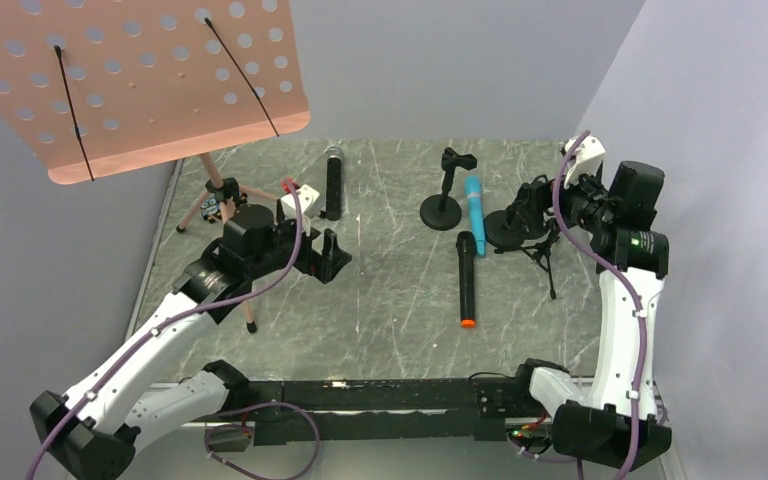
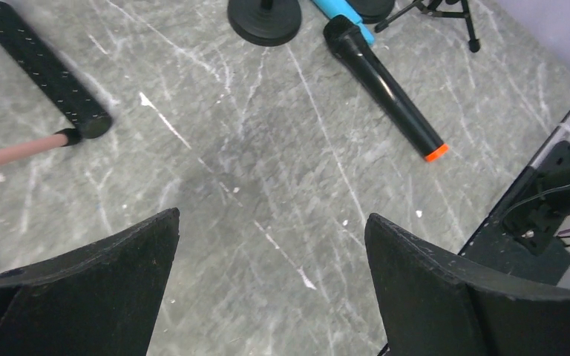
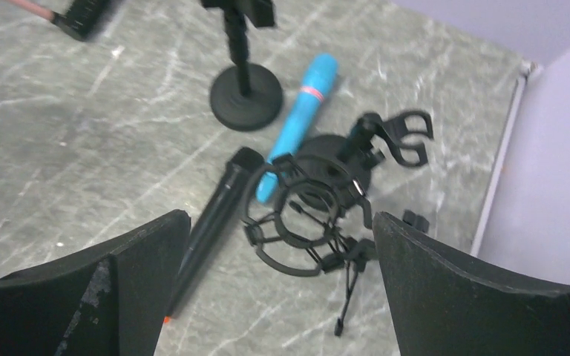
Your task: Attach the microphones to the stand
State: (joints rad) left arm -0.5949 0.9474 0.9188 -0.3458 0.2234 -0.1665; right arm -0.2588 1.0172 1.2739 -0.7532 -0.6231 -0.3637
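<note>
Three microphones lie on the grey marble table. The black one with a silver mesh head (image 1: 333, 185) (image 2: 44, 70) is at the back left. The blue one (image 1: 474, 203) (image 3: 300, 111) lies between two round-base stands (image 1: 441, 212) (image 1: 510, 230). The all-black one with an orange end (image 1: 466, 280) (image 2: 382, 81) (image 3: 215, 222) lies in front of them. My left gripper (image 1: 330, 255) (image 2: 271, 222) hovers open over bare table left of centre. My right gripper (image 1: 535, 205) (image 3: 280, 216) hangs open above a black shock mount on a small tripod (image 3: 304, 215). Neither holds anything.
A pink perforated music stand (image 1: 160, 80) rises at the back left, its tripod legs (image 1: 220, 200) beside my left arm. One pink leg (image 2: 15, 150) touches the mesh-head microphone's end. An empty clip (image 3: 397, 137) tops the right stand. Walls close in at the back and the right.
</note>
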